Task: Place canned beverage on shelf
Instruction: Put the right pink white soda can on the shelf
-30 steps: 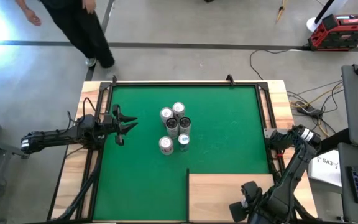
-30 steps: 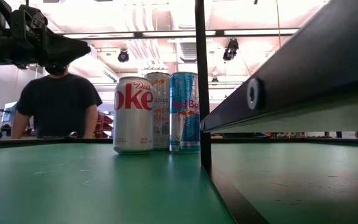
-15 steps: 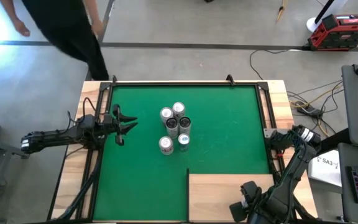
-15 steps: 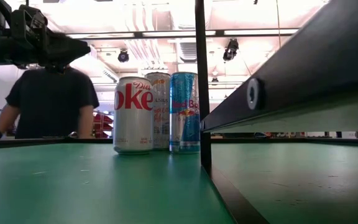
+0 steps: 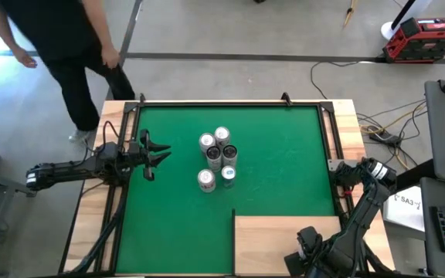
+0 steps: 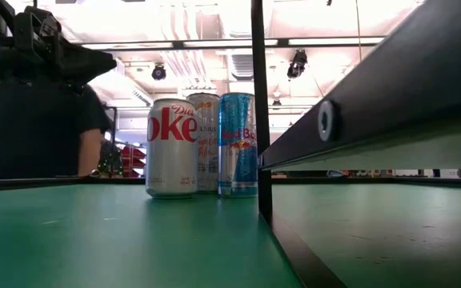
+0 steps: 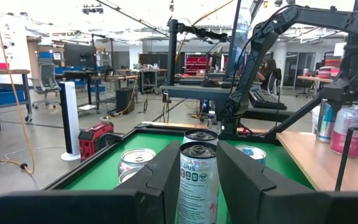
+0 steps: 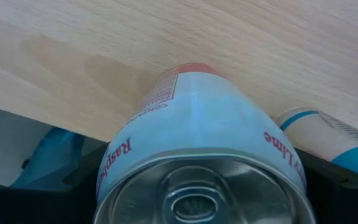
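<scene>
Straight ahead of my right gripper, clamped round a raspberry-lime can, lies the plywood shelf, the can's long axis pointing at it; left gripper waits farther off, fingers apart

Beyond the far edge of my worktop, grey concrete floor is stretching away, and a person in dark clothes is standing off the far left corner. A red toolbox is sitting on the floor past the far right corner, with cables trailing nearby. Bright ceiling lights are glaring overhead, and a white tower fan is standing among distant desks.
</scene>
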`<state>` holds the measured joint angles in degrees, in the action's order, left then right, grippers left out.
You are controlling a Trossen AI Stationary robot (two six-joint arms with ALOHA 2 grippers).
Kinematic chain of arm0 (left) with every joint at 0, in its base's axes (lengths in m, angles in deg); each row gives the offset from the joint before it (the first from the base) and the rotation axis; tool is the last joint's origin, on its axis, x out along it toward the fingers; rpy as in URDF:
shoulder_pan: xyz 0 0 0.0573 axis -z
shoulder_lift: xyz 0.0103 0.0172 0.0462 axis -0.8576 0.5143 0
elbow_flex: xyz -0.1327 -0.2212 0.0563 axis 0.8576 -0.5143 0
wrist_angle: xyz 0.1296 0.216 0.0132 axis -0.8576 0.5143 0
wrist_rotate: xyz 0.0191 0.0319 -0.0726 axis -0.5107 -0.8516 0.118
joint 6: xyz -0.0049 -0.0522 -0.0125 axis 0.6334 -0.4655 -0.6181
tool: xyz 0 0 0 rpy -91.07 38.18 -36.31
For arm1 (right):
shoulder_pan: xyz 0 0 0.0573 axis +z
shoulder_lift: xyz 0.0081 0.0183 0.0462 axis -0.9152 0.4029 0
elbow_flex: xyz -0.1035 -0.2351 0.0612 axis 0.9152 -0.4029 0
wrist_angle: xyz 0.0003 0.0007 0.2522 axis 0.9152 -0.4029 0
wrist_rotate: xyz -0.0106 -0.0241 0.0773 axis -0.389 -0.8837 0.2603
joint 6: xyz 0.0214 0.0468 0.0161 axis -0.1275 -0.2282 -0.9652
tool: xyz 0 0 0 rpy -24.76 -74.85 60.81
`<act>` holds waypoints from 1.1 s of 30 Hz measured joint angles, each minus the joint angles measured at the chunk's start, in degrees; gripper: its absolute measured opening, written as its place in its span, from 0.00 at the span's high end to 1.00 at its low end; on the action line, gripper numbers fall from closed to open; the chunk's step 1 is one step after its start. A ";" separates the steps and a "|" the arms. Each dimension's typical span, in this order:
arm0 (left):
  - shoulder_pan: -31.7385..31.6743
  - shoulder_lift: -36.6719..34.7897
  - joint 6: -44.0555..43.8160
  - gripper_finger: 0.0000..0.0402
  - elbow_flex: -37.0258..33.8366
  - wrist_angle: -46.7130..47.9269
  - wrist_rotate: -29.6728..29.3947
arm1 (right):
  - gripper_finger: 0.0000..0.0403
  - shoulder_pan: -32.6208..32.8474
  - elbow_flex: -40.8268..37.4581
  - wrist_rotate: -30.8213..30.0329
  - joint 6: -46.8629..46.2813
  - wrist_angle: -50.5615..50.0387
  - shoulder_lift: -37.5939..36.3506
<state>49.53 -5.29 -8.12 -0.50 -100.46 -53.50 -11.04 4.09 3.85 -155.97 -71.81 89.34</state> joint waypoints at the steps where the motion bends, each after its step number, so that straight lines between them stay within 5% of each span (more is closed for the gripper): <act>1: -0.01 0.02 0.01 0.78 0.00 0.09 -0.02 | 0.19 0.00 0.00 0.00 0.07 0.04 0.00; 13: -0.01 0.01 0.02 0.78 0.00 0.45 -0.02 | 0.08 0.03 0.02 -0.40 1.12 0.85 -0.20; 33: -0.02 0.02 0.02 0.78 0.00 0.42 -0.02 | 0.08 -1.47 5.39 -1.14 2.28 -3.56 -0.59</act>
<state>49.51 -5.27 -8.10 -0.50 -100.04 -53.53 -12.51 9.48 2.71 -153.70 -75.37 88.75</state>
